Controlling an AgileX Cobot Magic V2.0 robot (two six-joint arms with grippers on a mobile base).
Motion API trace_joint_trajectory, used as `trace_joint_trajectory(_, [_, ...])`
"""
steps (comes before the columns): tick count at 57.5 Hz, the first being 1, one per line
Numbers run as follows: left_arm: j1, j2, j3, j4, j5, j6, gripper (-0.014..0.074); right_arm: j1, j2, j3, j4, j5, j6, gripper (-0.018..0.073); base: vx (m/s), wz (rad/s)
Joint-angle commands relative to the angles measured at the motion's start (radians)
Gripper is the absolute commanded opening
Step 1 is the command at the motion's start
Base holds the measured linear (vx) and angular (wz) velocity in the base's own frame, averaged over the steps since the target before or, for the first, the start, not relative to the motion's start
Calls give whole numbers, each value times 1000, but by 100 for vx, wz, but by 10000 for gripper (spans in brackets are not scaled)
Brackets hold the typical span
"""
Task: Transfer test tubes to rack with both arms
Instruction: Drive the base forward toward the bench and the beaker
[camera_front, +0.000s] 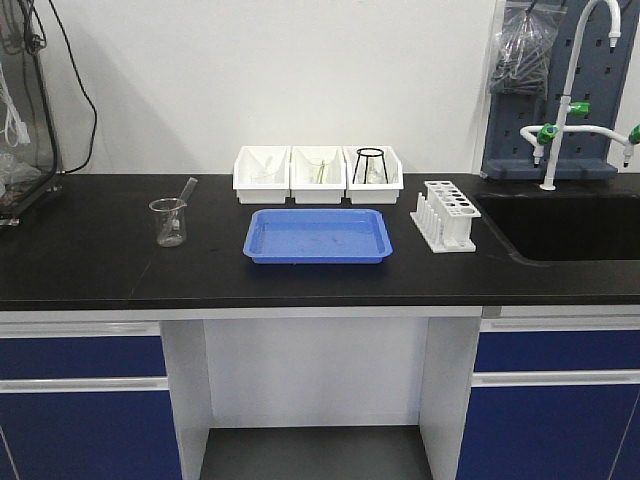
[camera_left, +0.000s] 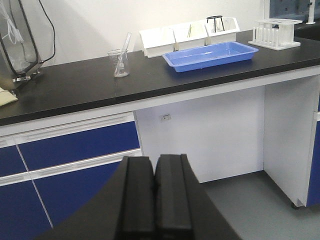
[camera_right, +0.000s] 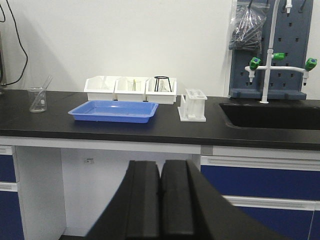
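Blue cabinet fronts (camera_front: 80, 400) lay nearest the front-facing camera, beneath the black counter (camera_front: 100, 265). On that counter stood one glass beaker (camera_front: 168, 222) at the left with one test tube (camera_front: 188, 188) leaning in it, three white bins (camera_front: 318, 178) at the rear, one blue tray (camera_front: 318, 236) in front of them, and one rack (camera_front: 447, 215) at the right, just beside the sink (camera_front: 570, 230). No tube could be made out in the rack. The bin contents were too blurred to count, apart from one black wire stand (camera_front: 371, 165). Neither gripper showed in this view. In the left wrist view, the left gripper (camera_left: 155, 167) hung below counter level, fingers pressed together on nothing, well apart from the beaker. In the right wrist view, the right gripper (camera_right: 160, 170) was likewise pressed together, empty and low, facing the rack. Judged hazards: fingers not spread before the approach would knock the leaning tube or tip the beaker; a loose pinch on smooth glass could let the tube slip; a tilted tube could strike the rack plate instead of entering a hole; both arms converging could collide.
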Motion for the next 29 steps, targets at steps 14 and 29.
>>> trace_joint_trajectory(14, [1, -10, 27, -2, -90, -8, -17, -3, -11, 12, -3, -83, -8, -8, 0, 0])
trace_joint_trajectory(29, [1, -10, 27, -2, -90, -8, -17, -3, -11, 12, -3, -83, -8, -8, 0, 0])
